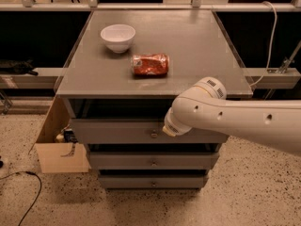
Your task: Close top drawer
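The top drawer (113, 132) is a wide grey drawer just under the grey tabletop (197, 55). It stands a little way out, with a dark gap showing above its front. Its small round knob (154, 134) is at the centre. My white arm reaches in from the right. My gripper (170, 128) is at the arm's end, against the drawer front just right of the knob, mostly hidden behind the wrist.
A white bowl (117, 36) and a red crumpled drink can (150, 64) lie on the tabletop. Two shorter grey drawers (153, 162) sit below. An open cardboard box (59, 147) stands on the floor at the left. A cable (28, 192) lies on the speckled floor.
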You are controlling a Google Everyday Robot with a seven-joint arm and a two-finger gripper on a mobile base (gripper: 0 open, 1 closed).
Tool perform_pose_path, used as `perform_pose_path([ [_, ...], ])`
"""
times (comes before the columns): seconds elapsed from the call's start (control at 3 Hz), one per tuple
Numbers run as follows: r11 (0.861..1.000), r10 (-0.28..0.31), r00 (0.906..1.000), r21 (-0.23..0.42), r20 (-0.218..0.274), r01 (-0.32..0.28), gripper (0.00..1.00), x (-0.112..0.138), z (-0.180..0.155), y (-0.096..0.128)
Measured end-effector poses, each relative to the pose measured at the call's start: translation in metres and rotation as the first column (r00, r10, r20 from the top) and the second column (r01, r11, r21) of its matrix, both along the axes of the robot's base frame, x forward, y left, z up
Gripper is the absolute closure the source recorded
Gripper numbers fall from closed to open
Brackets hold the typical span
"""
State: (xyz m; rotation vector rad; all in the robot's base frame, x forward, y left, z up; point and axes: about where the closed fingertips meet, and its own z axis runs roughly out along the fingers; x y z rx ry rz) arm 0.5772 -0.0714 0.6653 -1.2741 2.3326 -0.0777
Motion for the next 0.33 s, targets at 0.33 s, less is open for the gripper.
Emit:
perform_pose_path([
  [0.33, 1.000, 0.000, 1.0000, 0.000, 0.000, 0.000, 1.00, 0.0000, 0.0000, 0.0000],
])
